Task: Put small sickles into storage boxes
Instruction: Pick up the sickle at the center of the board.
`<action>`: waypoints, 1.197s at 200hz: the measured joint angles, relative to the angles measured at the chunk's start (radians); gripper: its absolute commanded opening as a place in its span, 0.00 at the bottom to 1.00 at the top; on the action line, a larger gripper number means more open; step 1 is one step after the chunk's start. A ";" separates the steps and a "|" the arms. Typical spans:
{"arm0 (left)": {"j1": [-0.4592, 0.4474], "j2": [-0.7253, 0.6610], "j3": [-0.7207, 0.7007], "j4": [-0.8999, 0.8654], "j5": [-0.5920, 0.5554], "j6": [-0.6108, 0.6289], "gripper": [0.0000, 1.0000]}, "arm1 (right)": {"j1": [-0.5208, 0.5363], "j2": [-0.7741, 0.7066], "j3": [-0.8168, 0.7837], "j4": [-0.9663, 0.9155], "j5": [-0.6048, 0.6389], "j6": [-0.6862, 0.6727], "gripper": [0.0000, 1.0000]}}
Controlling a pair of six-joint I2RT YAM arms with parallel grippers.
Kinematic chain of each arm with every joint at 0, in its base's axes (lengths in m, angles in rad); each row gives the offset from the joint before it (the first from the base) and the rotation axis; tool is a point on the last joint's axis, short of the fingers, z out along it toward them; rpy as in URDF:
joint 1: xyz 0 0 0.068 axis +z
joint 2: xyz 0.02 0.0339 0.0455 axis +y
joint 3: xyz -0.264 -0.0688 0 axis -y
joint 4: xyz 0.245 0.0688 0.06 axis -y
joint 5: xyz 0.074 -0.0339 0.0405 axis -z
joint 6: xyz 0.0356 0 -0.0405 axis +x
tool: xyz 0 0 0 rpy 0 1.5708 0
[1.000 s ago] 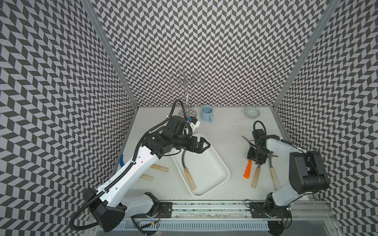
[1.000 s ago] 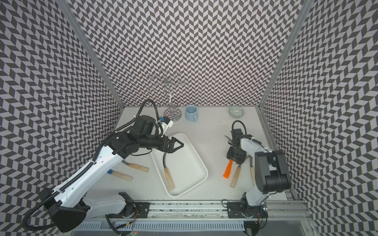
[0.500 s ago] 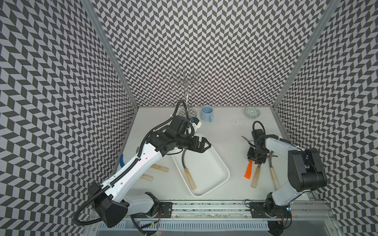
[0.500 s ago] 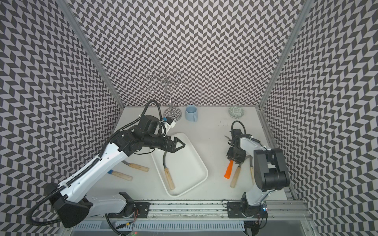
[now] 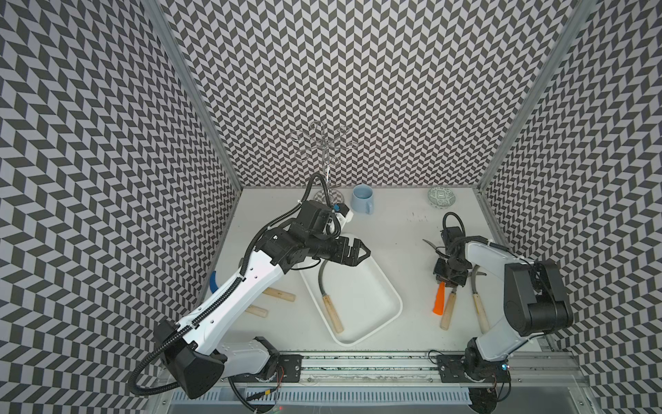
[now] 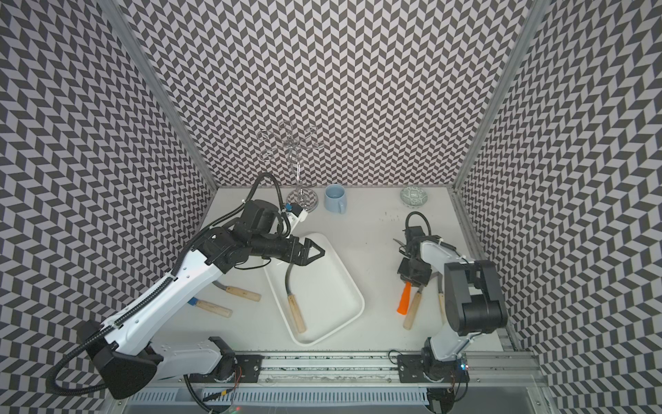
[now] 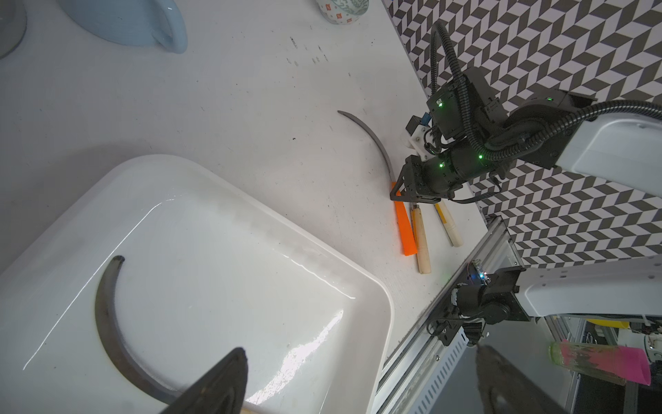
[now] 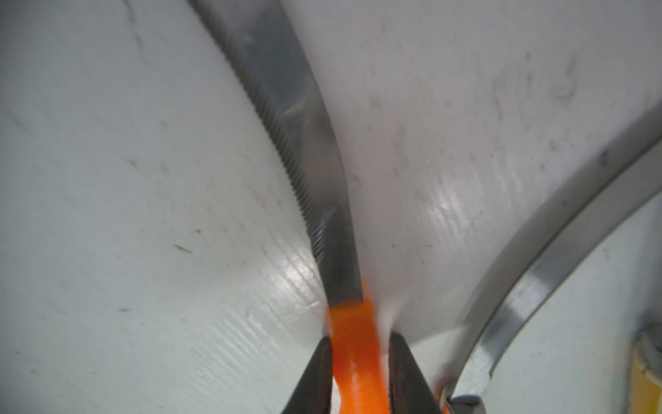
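Note:
In both top views the white storage box (image 5: 394,308) (image 6: 358,304) holds one wooden-handled sickle (image 5: 331,315) (image 6: 296,315). My left gripper (image 5: 361,251) (image 7: 360,353) hovers open and empty over the box's far end. My right gripper (image 5: 446,281) (image 8: 360,338) is down at the table, shut on the top of the orange-handled sickle (image 5: 439,301) (image 8: 353,344), which lies flat. Two wooden-handled sickles (image 5: 448,312) (image 5: 480,315) lie right beside it. Two more (image 6: 241,293) (image 6: 213,308) lie left of the box, their blades partly under my left arm.
A light blue mug (image 5: 361,199), a green-patterned bowl (image 5: 441,197) and a wire stand (image 5: 324,150) stand along the back wall. Patterned walls close in both sides. The arms' metal rail (image 5: 358,362) runs along the front edge.
My right gripper's jaws have closed in on the orange handle. My left gripper has stayed open over the box's far end, hardly shifting.

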 measured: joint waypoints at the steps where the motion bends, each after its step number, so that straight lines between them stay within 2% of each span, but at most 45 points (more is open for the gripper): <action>1: 0.000 0.000 0.000 0.000 0.000 0.000 1.00 | 0.000 0.000 0.000 0.000 0.000 0.000 0.26; 62: 0.000 0.002 0.028 -0.004 -0.028 0.017 1.00 | 0.000 0.012 0.013 -0.013 0.010 -0.020 0.17; 178: 0.023 0.014 0.036 -0.005 -0.046 0.019 1.00 | 0.000 0.027 0.042 -0.009 0.010 -0.045 0.15; 239: 0.027 0.026 0.036 -0.005 -0.045 0.019 0.99 | 0.000 0.027 0.132 -0.019 0.004 -0.048 0.15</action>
